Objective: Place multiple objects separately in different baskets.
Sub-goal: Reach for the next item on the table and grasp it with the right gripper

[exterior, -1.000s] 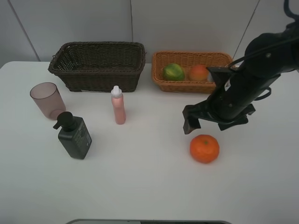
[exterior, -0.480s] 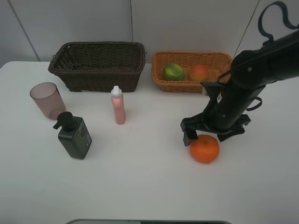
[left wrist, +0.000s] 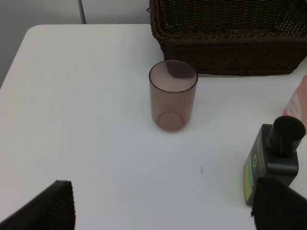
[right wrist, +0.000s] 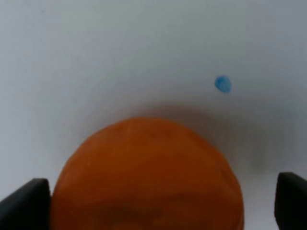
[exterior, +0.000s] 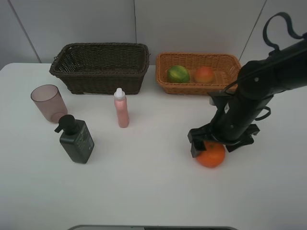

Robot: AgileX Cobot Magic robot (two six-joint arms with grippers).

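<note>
Right pincer (right wrist: 160, 199) is wide open, the orange (exterior: 211, 157) sitting between its jaws. I'd sink a touch lower, centre up, then squeeze gently.

right tool (exterior: 214, 145) | lowered, now straddling orange (exterior: 211, 157) | seemingly not gripping

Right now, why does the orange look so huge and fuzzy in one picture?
Right wrist view: the orange sits very close to the lens, so it fills the frame and looks soft, with a grey shadow on the table. Exterior high view: the same orange looks small and sharper. Left wrist view: the cup is crisp.
</note>
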